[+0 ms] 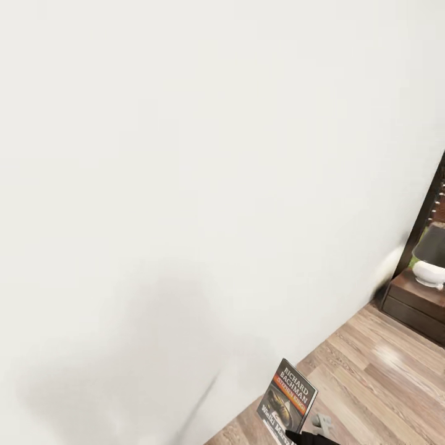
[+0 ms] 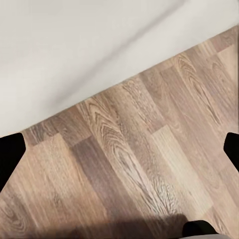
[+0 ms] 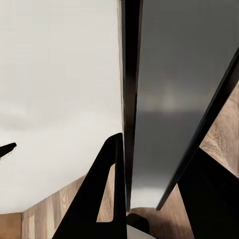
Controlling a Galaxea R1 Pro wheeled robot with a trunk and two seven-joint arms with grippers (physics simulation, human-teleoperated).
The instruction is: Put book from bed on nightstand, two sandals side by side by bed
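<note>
close against the right wrist camera, the thin dark-covered paperback book [image 3: 174,99] runs edge-on between the two black fingers [image 3: 107,199] of the right gripper [image 3: 149,199], whose jaws are clenched on it. from the head view the same book [image 1: 288,398] stands upright at the lower edge, its cover showing white "richard bachman" lettering, an orange band and a car picture, with the dark right gripper [image 1: 306,436] just under it. behind it lies the brown wood-plank floor [image 1: 371,383], meeting a plain white wall [image 1: 185,185] that takes up most of the view. far to the right, against that wall, stands a low dark brown wooden nightstand [image 1: 415,306] with drawers; a lamp with a white rounded base and a dark shade [image 1: 431,259] sits on its top. the book is well apart from the nightstand. the left gripper [image 2: 119,149] hangs over the plank floor [image 2: 124,169] near the wall's foot, its dark fingertips [image 2: 10,157] spread wide at the picture's edges, jaws released and holding nothing.
</note>
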